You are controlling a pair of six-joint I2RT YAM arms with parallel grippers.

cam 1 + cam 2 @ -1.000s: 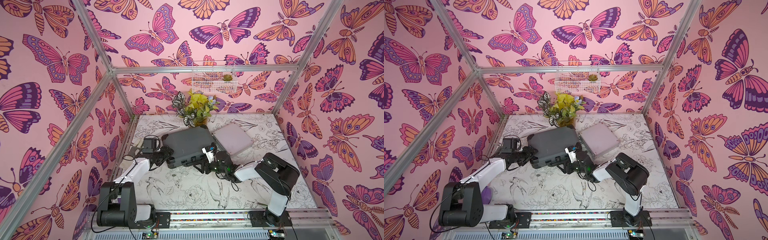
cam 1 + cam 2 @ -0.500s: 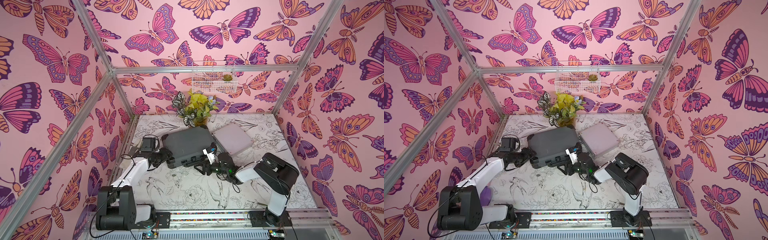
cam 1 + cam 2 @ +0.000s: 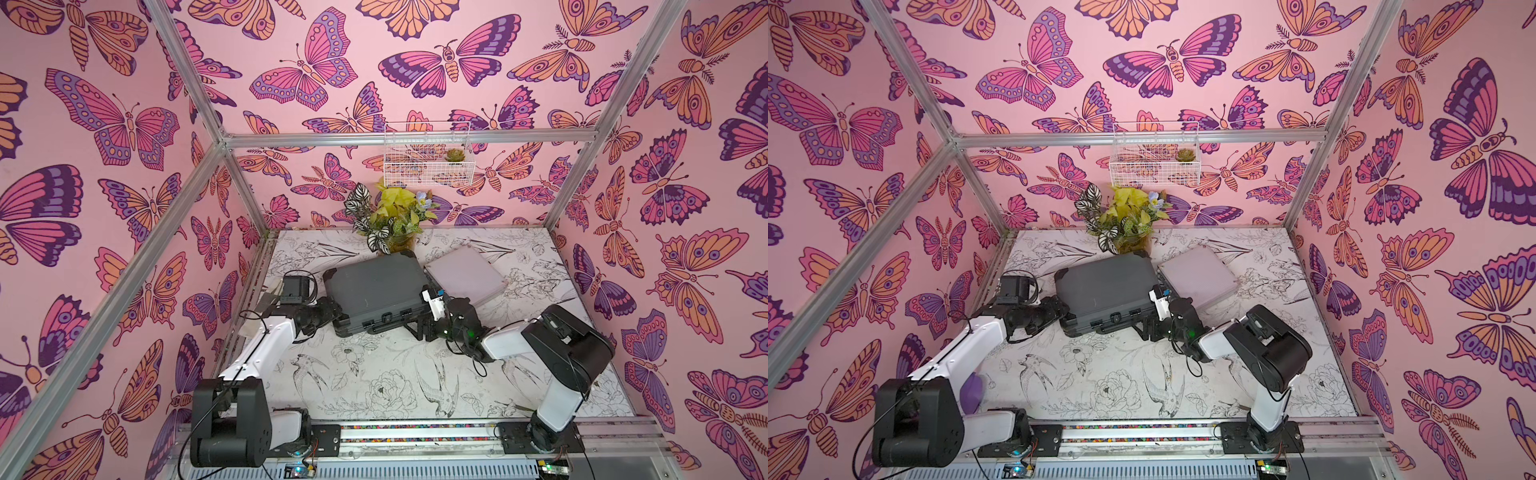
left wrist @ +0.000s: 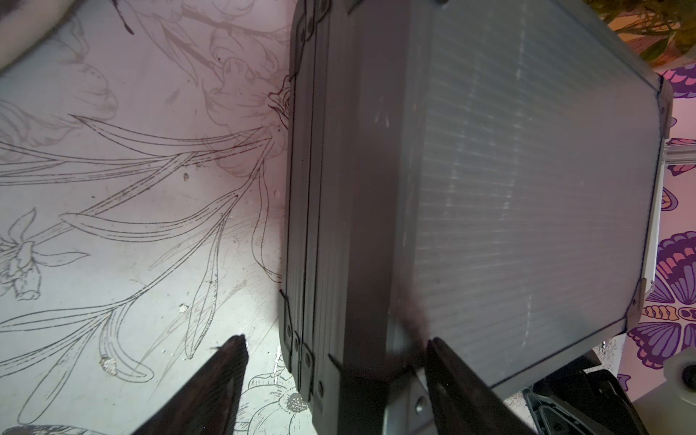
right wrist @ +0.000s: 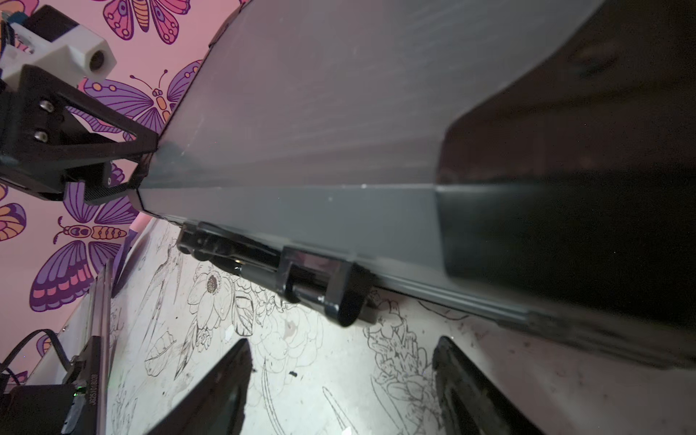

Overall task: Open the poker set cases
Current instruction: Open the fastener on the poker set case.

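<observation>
In both top views the dark grey poker set case [image 3: 378, 286] [image 3: 1106, 282] lies flat mid-table, lid down. The smaller silvery-pink case [image 3: 465, 278] [image 3: 1198, 276] lies shut beside its right side. My left gripper [image 3: 338, 318] [image 4: 337, 344] is open and straddles the grey case's front-left corner [image 4: 339, 376]: one finger over the lid, the other clear of the side wall above the table. My right gripper [image 3: 417, 326] [image 5: 341, 342] is open at the case's front edge near its right end, only table between its fingers. A black latch [image 5: 320, 286] sits just ahead of them.
A potted plant [image 3: 390, 224] stands right behind the grey case, under a white wire basket [image 3: 428, 162] on the back wall. Pink butterfly walls enclose the table on three sides. The arms' base rail [image 3: 415, 432] runs along the front edge.
My right gripper's jaws have spread wider in front of the grey case. The left gripper stays at the case's corner, and both cases lie as before.
</observation>
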